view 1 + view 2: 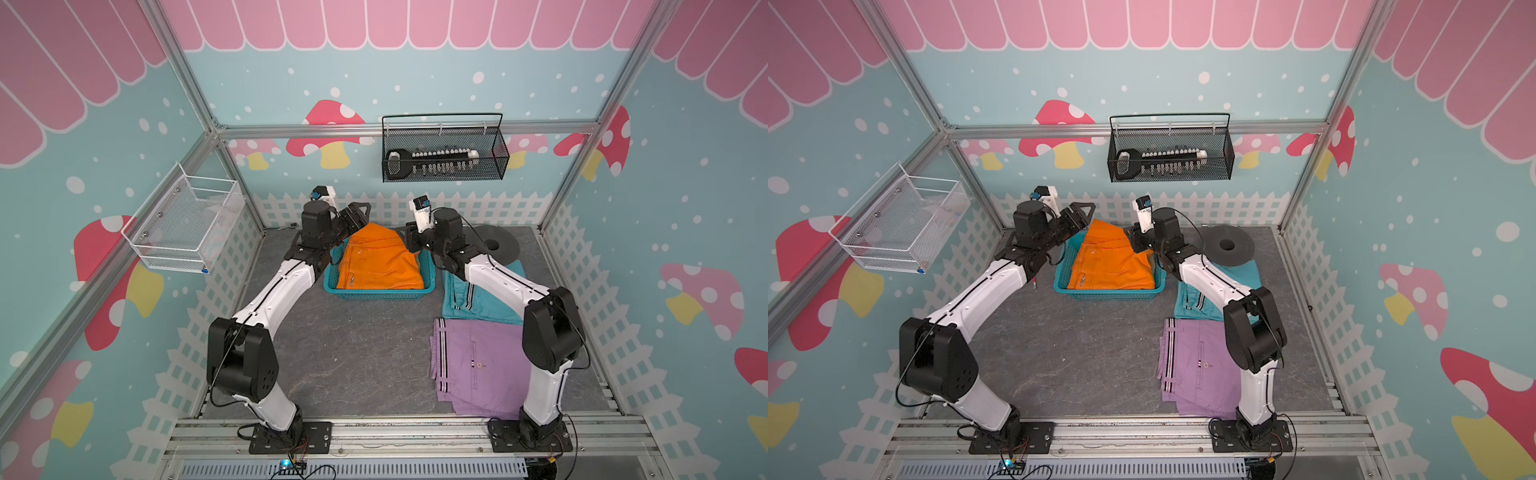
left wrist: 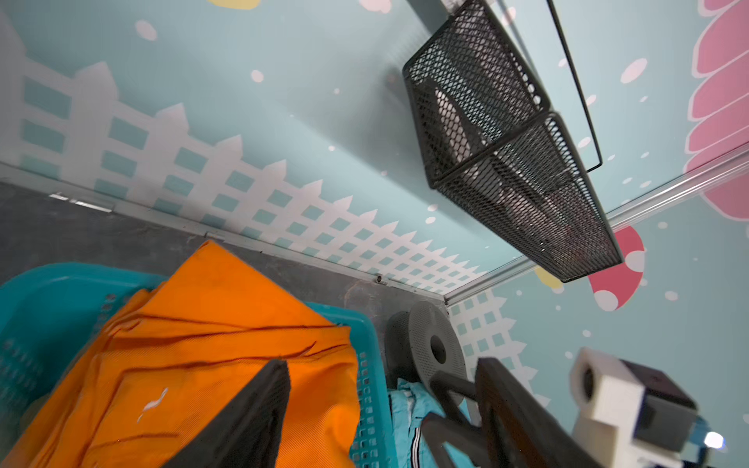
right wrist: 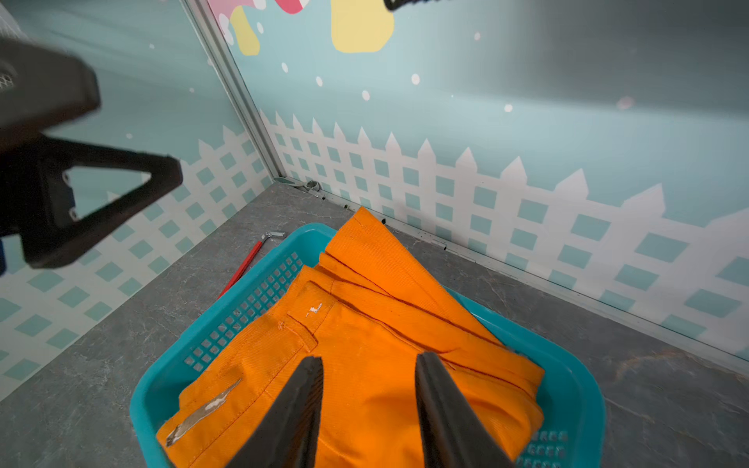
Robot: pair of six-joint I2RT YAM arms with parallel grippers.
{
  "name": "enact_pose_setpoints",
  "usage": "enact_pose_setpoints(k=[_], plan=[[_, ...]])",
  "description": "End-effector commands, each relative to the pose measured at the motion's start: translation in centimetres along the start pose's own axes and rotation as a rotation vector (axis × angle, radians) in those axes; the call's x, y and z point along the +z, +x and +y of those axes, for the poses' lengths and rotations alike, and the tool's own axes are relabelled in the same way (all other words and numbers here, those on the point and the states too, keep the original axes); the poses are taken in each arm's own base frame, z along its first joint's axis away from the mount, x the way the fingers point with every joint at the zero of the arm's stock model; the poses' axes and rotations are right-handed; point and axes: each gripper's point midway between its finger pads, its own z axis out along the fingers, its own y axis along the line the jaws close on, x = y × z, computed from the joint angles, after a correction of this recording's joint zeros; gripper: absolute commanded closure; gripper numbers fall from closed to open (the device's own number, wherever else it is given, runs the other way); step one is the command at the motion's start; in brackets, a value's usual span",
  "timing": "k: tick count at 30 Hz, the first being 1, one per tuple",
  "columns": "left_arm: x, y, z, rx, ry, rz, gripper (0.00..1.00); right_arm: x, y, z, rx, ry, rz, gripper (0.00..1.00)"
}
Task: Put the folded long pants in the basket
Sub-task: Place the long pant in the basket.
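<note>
Orange folded pants [image 1: 380,262]: in turquoise slotted plastic basket [image 1: 378,294], corner over far rim.
R fingers [image 3: 300,405]: apart above orange cloth, I see no grip.
L fingers [image 3: 168,178]: apart, near basket's far-left corner.
Teal pants [image 1: 478,303] & lilac pants [image 1: 478,365]: on grey desk [image 1: 353,353], R of basket.

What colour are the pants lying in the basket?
The pants are bright orange, in the turquoise basket. The right wrist view shows them best.

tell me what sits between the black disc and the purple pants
The teal pants lie folded between them, as both top views show.
</note>
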Motion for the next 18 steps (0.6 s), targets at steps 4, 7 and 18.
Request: enact_pose_setpoints(k=[4, 7, 18], plan=[[9.2, 5.8, 5.4, 0.038, 0.000, 0.215, 0.25, 5.3, 10.2, -1.0, 0.072, -0.008, 0.223, 0.60], [11.7, 8.7, 9.1, 0.008, -0.052, 0.262, 0.24, 6.0, 13.5, -2.9, 0.070, 0.074, 0.276, 0.61], [9.2, 15.5, 18.3, -0.104, -0.324, 0.332, 0.23, 4.5, 17.3, -5.2, 0.048, 0.201, 0.313, 0.61]])
